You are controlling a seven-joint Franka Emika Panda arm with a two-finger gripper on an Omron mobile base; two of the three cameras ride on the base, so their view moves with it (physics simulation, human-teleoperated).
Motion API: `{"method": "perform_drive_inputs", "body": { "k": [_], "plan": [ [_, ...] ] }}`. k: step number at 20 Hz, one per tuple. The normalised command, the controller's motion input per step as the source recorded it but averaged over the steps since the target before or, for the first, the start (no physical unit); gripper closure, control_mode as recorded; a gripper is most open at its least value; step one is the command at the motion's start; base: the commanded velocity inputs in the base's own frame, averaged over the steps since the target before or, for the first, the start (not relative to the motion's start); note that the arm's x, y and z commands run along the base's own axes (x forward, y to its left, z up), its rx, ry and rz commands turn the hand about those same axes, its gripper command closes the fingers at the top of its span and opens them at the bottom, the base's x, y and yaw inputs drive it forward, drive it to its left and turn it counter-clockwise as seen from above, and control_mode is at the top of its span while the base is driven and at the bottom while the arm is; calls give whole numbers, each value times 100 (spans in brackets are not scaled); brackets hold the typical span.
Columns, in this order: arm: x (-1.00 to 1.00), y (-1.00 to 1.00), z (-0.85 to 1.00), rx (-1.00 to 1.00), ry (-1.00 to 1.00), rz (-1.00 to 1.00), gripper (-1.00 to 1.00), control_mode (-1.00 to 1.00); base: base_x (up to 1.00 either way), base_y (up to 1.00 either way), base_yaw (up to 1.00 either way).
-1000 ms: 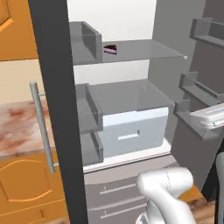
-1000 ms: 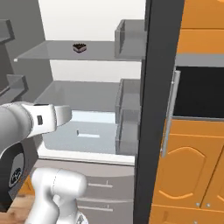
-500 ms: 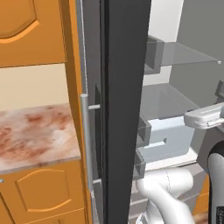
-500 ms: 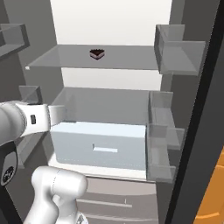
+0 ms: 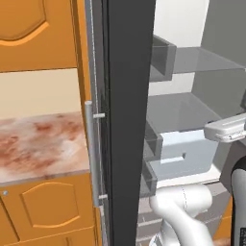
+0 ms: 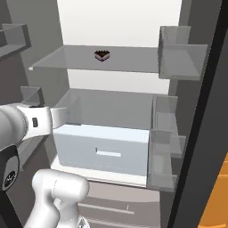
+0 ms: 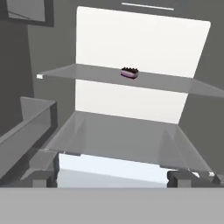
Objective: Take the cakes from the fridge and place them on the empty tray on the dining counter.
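Hand view: fingertips of the hand [image 7: 113,177] stand wide apart, holding nothing.
Chocolate cake [image 6: 102,55]: on the fridge [image 6: 120,26] upper glass shelf [image 6: 67,60], well beyond the hand.
Drawer [image 6: 102,149]: below, closed.

Whole frame has shifted in both base views, so the camera was moved with the base; the things were not. In the left base view the fridge [image 5: 192,110] interior, seen head-on a second ago, is now cut off by the dark door edge [image 5: 126,120], and the marble counter [image 5: 41,146] fills more of the left side. In the right base view the chocolate cake [image 6: 102,55] is now seen larger and nearer centre.
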Motion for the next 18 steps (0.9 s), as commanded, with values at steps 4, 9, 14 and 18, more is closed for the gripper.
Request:
{"method": "perform_drive_inputs", "body": {
  "k": [4,9,14,18],
  "plan": [
    [0,0,0,0,0,0,-100,100,100,-66,44],
    [0,0,0,0,0,0,-100,100,100,-68,52],
    [0,0,0,0,0,0,-100,100,100,-51,30],
    [0,0,0,0,0,0,-100,100,100,-15,1]
  ]
}}
